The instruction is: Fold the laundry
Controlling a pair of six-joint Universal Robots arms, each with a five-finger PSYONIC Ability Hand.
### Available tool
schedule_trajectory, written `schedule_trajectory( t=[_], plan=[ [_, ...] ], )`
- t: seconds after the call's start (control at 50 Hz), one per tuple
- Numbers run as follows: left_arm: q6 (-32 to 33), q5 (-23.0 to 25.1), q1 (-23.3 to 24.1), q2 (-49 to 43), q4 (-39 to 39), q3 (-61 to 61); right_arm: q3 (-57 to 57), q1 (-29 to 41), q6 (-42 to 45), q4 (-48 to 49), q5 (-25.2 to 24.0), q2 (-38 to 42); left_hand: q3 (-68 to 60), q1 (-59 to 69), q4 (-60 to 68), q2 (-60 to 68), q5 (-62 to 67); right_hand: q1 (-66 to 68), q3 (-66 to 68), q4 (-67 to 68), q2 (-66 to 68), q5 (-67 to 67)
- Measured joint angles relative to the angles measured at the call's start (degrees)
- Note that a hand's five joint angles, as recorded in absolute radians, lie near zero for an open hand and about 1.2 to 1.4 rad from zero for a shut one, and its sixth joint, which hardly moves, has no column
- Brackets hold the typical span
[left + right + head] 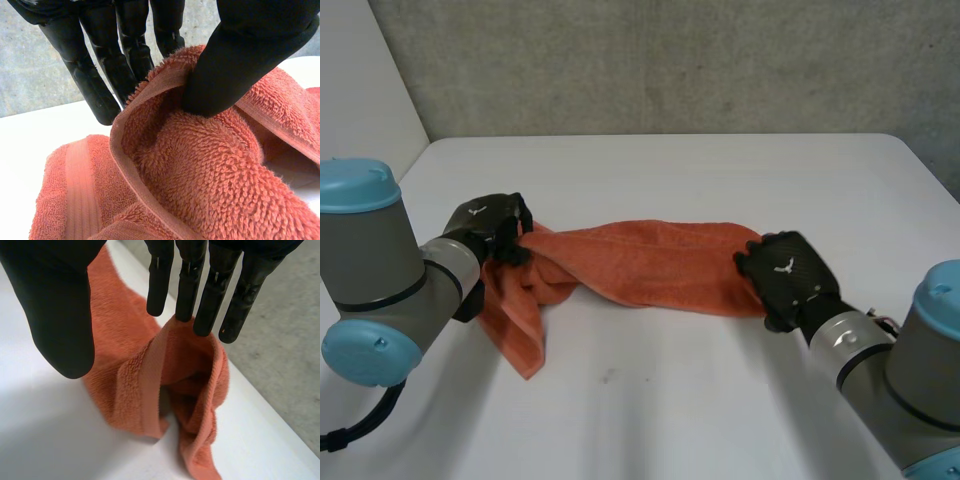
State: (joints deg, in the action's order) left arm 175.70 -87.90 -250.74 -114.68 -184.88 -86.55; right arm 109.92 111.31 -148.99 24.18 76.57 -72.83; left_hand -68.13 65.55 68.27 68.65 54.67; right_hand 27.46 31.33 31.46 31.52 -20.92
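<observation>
Orange towel (650, 265) on white table (700, 180), one end pinched in left hand (490, 225), right hand (785, 275) spread.

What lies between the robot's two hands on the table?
An orange terry towel, bunched lengthwise, runs from left hand to right hand, in the head view.

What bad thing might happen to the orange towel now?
1. The towel is bunched up like a rope, with one end flopped beside the left hand. A fold made now would probably come out lumpy.
2. The right hand looks open: its fingers only touch the towel's other end and the thumb is apart. If the left hand, which pinches the towel, pulls, that end may slip away.
</observation>
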Motion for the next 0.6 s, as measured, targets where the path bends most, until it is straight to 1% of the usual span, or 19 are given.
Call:
schedule_trajectory(
  t=[0.14,0.28,0.42,0.6],
  plan=[
    [-0.1,0.0,0.0,-0.1,0.0,-0.1,-0.2,1.8,3.3,2.3,0.3,4.4,0.0,0.0,0.0,0.0,0.0,0.0,-0.1,-0.2,-0.2,0.0],
    [-0.1,0.0,0.0,-0.1,-0.1,-0.3,-0.5,1.8,6.3,4.6,0.5,5.4,0.0,0.0,0.0,0.0,0.0,0.0,-0.1,-0.2,-0.2,0.0],
    [-0.1,0.0,-0.1,-0.1,-0.3,-0.4,-2.8,1.4,8.1,5.3,0.6,7.5,0.0,0.0,0.0,0.0,0.0,0.0,-0.1,-0.2,-0.2,0.0],
    [-0.1,0.0,-0.1,-0.1,-0.8,-0.6,-7.7,0.8,14.3,5.6,1.5,13.5,0.0,0.0,0.0,0.0,0.0,0.1,0.2,0.1,0.1,-0.5]
  ],
)
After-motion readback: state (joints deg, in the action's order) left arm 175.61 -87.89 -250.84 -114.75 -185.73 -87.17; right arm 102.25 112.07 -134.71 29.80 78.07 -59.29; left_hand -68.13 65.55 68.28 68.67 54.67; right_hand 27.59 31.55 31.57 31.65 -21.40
